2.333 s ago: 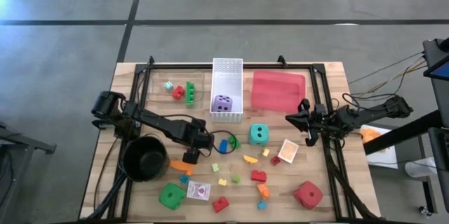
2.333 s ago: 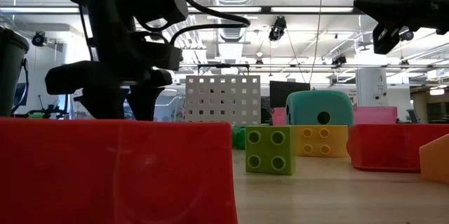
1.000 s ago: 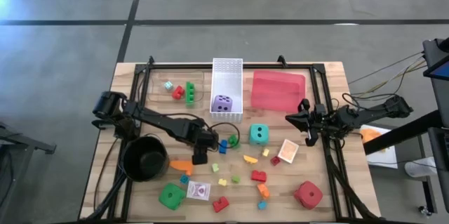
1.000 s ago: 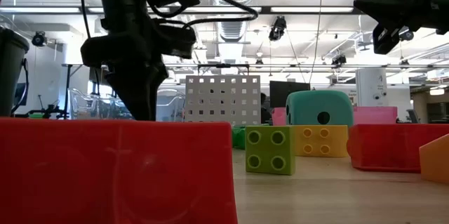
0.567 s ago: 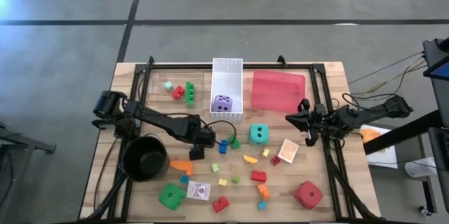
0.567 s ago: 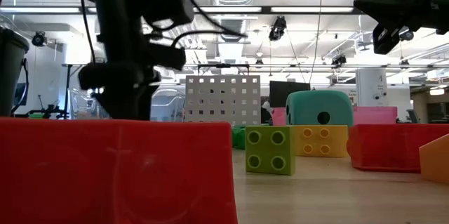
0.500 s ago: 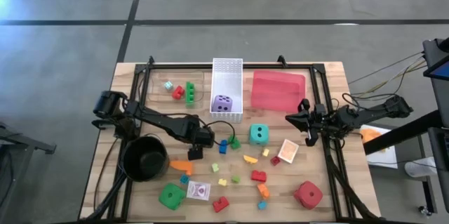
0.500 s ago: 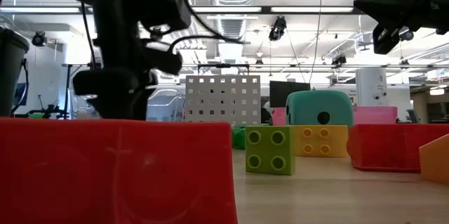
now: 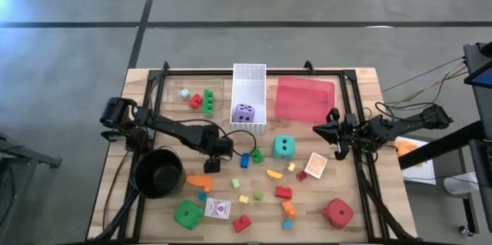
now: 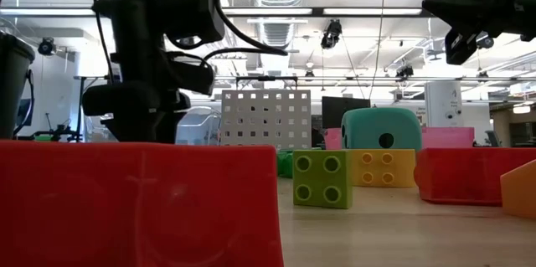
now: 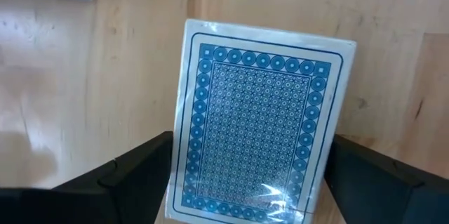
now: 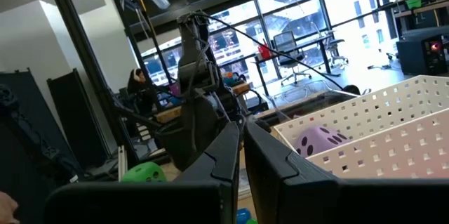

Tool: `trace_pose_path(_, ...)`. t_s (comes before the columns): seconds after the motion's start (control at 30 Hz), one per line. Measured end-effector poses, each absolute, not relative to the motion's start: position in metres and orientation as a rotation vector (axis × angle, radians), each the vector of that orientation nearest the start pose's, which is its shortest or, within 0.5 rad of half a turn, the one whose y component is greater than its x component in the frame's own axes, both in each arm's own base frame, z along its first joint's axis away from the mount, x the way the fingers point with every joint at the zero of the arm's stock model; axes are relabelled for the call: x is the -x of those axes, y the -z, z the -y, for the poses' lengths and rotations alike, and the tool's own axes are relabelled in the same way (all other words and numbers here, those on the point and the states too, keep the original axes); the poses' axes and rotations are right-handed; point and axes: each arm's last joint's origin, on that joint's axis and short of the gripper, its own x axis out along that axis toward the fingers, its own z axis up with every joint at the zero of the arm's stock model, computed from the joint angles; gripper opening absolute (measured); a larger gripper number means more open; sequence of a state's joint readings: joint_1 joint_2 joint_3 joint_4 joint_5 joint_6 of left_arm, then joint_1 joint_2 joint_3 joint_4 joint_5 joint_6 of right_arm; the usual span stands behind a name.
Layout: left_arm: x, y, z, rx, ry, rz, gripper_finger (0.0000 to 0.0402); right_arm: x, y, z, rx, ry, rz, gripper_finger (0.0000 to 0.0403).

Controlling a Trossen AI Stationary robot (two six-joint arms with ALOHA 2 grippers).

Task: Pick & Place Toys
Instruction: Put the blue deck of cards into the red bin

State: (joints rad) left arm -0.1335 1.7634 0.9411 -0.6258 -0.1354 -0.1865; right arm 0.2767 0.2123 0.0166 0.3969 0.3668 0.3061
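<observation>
High view: looks straight down on the whole wooden table [image 9: 361,84].
Low view: sits at tabletop height, very near a red brick [image 10: 138,204].
Left wrist view: close above a blue card pack [image 11: 259,122].
Right wrist view: faces across the table.
Shared: white basket [image 9: 248,91], seen in the high, low and right wrist views.

The wooden table [image 9: 361,91] stands on a gray floor [image 9: 254,7] with dark lines across it. Seen from low down, the room behind is big and bright, with long ceiling lights [image 10: 276,12], white pipes and hanging wires. Through the right wrist view, tall windows [image 12: 295,20] let in daylight, and an office chair [image 12: 284,41] sits near them.
</observation>
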Motion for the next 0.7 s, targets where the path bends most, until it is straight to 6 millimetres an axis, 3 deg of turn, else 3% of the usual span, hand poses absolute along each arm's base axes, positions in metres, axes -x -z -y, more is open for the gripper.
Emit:
trace_pose_path(0.3, -0.2898, -0.1255, 0.0357, -0.001, -0.079, -1.43, 0.034, -0.1056, -0.1893, -0.0191, -0.369, 0.061, 0.204, 0.0021)
trace_pose_path(0.5, -0.29, -0.1255, 0.0363, 0.013, -0.066, -1.43, 0.0302, -0.1056, -0.1893, -0.0192, -0.369, 0.06, 0.204, 0.0021)
trace_pose_path(0.7, -0.2902, -0.1254, 0.0366, 0.023, -0.063, -1.428, 0.0302, -0.1056, -0.1893, -0.0192, -0.369, 0.06, 0.204, 0.0021)
